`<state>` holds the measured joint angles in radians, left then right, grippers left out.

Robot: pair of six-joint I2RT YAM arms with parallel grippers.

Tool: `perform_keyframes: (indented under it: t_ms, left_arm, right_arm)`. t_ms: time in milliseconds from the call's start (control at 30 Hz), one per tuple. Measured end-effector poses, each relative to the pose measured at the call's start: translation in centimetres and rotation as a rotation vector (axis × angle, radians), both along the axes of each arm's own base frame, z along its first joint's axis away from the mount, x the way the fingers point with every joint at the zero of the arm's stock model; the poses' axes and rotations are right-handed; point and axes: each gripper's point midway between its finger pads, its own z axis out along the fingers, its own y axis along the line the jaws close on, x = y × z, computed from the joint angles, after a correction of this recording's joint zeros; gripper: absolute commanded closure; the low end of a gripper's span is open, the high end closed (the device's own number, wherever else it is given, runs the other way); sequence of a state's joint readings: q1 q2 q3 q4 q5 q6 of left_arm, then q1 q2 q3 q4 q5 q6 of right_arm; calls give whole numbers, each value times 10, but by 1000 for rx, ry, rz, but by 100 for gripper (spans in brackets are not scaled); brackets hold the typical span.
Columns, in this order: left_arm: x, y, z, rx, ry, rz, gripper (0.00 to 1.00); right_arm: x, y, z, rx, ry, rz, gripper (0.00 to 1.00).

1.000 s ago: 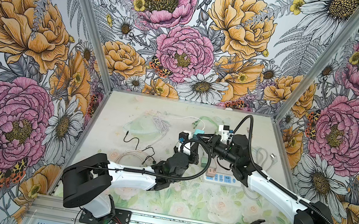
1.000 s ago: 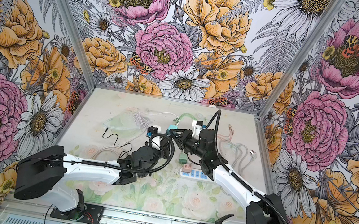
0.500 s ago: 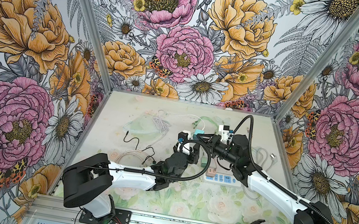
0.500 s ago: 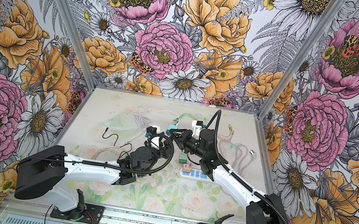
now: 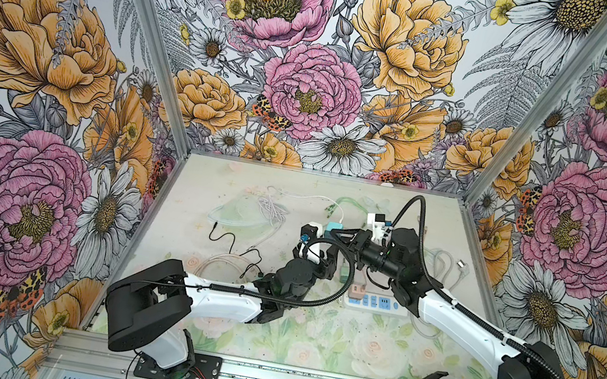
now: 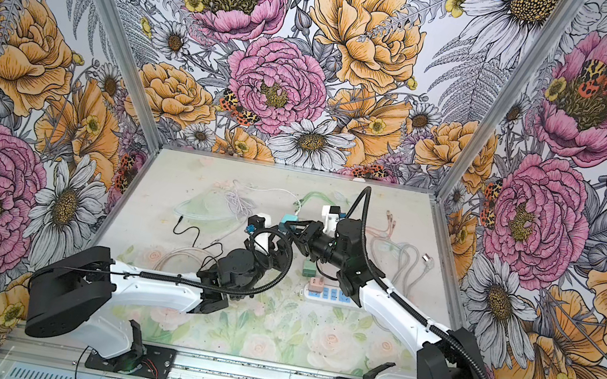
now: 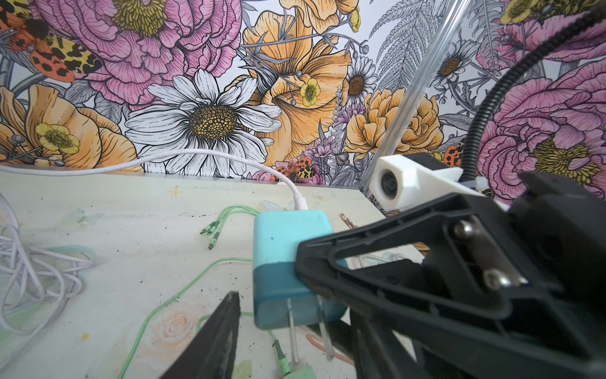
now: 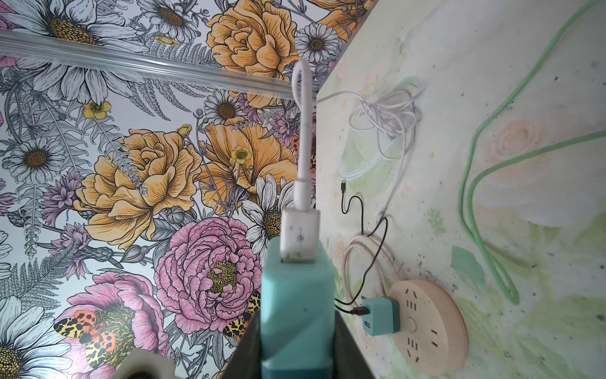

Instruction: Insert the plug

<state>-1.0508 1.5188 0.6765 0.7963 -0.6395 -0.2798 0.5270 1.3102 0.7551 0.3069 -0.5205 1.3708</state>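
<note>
The plug is a teal block with two metal prongs and a white USB cable in its back. My right gripper is shut on its sides and holds it above the table, as both top views show. Just below and in front of it, my left gripper stands open, one black finger beside the prongs and apart from them. A white power strip lies near the right arm. A round peach socket lies on the table.
A pink adapter sits in the strip, and a green adapter stands just behind it. A second teal charger with a black cable sits in the round socket. Loose white, green and black cables lie across the back of the table.
My left gripper has hardly moved and still stands open near the teal plug. The right gripper still holds it in the same place.
</note>
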Motion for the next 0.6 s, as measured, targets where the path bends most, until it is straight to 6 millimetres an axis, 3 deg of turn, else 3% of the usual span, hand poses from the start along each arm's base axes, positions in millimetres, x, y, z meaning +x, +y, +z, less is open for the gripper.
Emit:
perform_keyframes:
  t_ms: [333, 600]
  left_arm:
    - [4, -6, -2, -86, -60, 49, 57]
    - [5, -5, 1, -87, -81, 60, 60]
  right_arm:
    - [5, -4, -1, -11, -6, -36, 100]
    - [6, -3, 2, -6, -20, -36, 100]
